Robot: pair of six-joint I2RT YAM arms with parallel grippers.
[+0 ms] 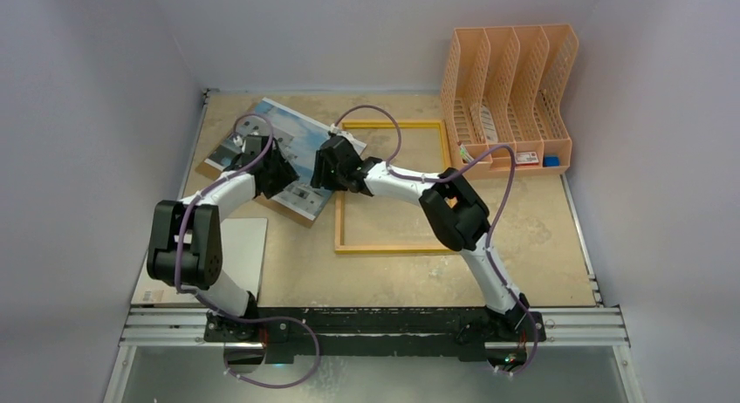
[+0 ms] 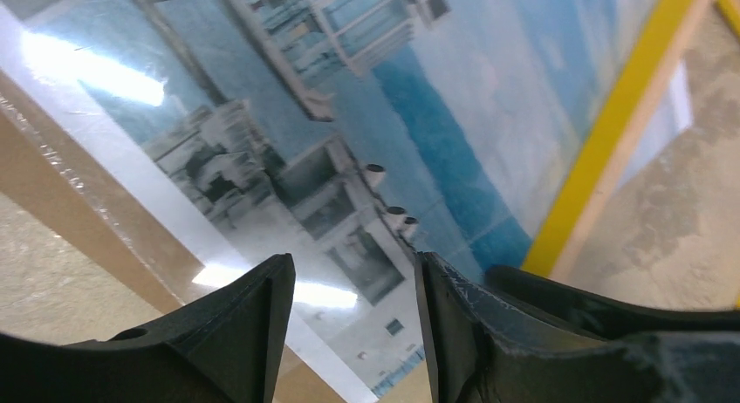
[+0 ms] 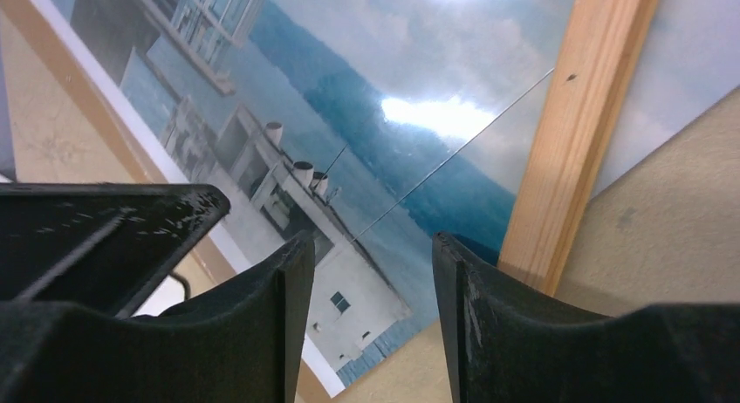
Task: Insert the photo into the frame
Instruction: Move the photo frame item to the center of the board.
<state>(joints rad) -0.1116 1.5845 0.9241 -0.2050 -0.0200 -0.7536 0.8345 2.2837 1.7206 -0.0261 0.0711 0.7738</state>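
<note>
Desk (image 1: 524, 237): beige top, both arms bolted at its near edge. Frame (image 1: 393, 249) lies flat mid-desk, yellow rails, bare desk showing inside it. Photo (image 1: 301, 137) lies face up and skewed at the far left, just beside the frame's far-left corner and outside its opening. It rests on a brown board (image 2: 87, 211). The wrist views show one photo corner running under the frame's left rail. Rack (image 1: 510, 89), peach, stands at the far right corner, right beside the frame. Pale panel (image 1: 249, 237) lies flat at near left, partly under the left arm. Left arm (image 1: 188, 242): elbow folded out to the left above the panel, forearm angled away and to the right, wrist pitched down over the photo's near-left part. Right arm (image 1: 454, 213): elbow raised over the frame's right side, forearm stretched left across the frame, wrist tipped down at the photo's right edge by the frame's left rail. The two wrists sit near each other, not touching. Left gripper (image 2: 353, 263): jaws partway apart, the photo's near edge showing in the gap, nothing clamped. Right gripper (image 3: 373, 242): jaws likewise partway apart over the photo's near corner, nothing held. Cannot tell whether either gripper's tips touch the print.
</note>
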